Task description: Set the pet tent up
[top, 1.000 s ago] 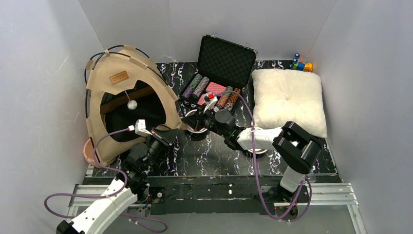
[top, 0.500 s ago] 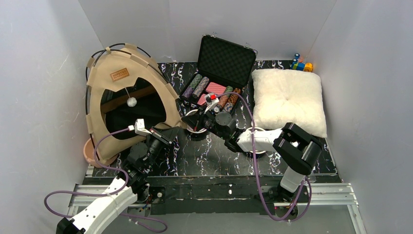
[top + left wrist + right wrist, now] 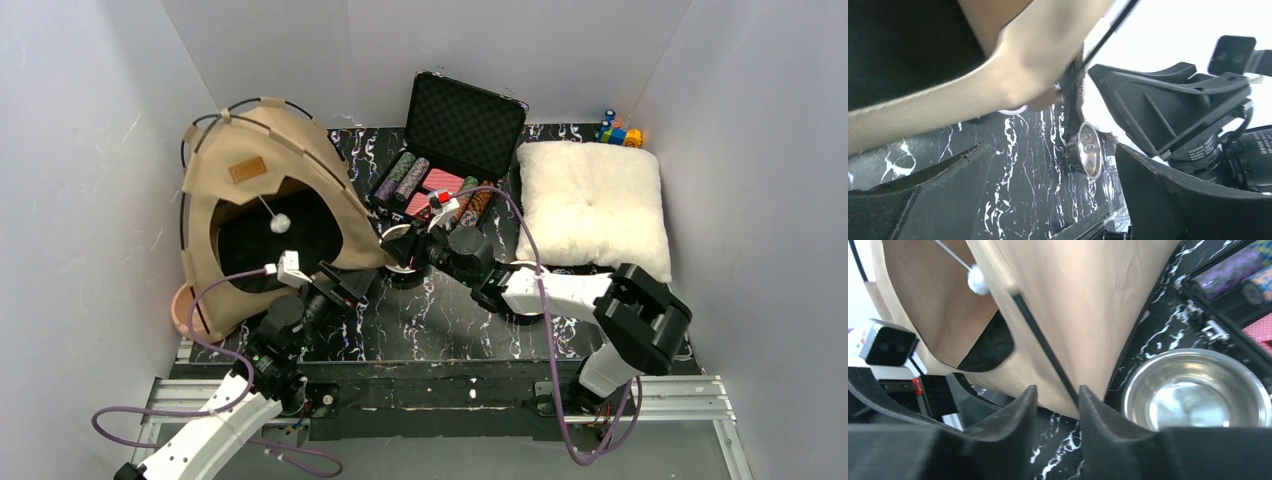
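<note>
The pet tent [image 3: 300, 170] stands at the left of the table, tan canvas with black poles, a brown label [image 3: 246, 169] and a dark arched entrance [image 3: 265, 245] with a white pompom [image 3: 281, 222] hanging in it. My left gripper [image 3: 350, 285] is wide open just below the tent's front right corner [image 3: 1023, 75], with only marble between its fingers [image 3: 1050, 150]. My right gripper [image 3: 392, 245] faces the same corner from the right. Its jaws [image 3: 1058, 390] stand slightly open, with the fabric edge [image 3: 1083, 300] and a black pole [image 3: 1043, 347] just past the tips.
A steel bowl [image 3: 1193, 390] sits beside the tent corner, under the right wrist. An open case of poker chips [image 3: 455, 150] is at the back centre and a fluffy white cushion [image 3: 592, 205] at the right. A pink bowl [image 3: 182, 308] peeks out at the tent's left foot.
Both grippers have opened and let go of the tent's front right corner. The tent has settled more upright, its entrance rounder. The right arm's elbow has swung rightward.
</note>
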### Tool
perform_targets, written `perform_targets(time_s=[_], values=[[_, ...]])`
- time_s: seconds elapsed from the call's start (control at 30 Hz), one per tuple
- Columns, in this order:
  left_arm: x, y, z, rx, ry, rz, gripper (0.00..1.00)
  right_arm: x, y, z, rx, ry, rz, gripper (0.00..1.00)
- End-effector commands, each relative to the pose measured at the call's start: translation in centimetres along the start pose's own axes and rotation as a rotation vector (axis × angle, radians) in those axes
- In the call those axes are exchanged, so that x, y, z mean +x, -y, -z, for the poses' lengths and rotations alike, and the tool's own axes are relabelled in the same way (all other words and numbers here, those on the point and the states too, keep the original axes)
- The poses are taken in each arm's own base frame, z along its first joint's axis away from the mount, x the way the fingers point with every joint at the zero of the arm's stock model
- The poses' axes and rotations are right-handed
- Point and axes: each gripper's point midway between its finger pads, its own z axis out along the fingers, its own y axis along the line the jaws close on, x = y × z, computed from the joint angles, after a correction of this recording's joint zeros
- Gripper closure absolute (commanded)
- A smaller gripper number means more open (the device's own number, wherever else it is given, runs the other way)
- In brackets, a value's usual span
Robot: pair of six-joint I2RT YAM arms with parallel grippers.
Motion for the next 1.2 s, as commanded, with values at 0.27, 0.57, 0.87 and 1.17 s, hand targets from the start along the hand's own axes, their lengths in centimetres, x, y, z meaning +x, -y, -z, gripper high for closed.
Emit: perform_targets(time_s=[0.27, 0.57, 0.87, 1.17], values=[[-0.6, -0.8, 4.8, -0.188, -0.146, -0.215, 0.02, -3.6, 0.4, 4.6, 0.146, -0.047, 0.109, 0.38], [-7.3, 5.8, 8.2, -0.226, -0.220, -0.685, 0.02, -4.5, 0.0, 8.9, 0.180, -0.117, 0.130, 0.38], [-18.1, 12.6, 7.4, -0.417, -0.037, -1.002, 0.01, -4.7, -0.8, 11.3, 0.156, -0.143, 0.123, 0.38], [-27.6, 15.5, 3.8, -0.541, 0.084, -1.081, 0.01, -5.2, -2.2, 12.3, 0.094, -0.135, 0.115, 0.38]])
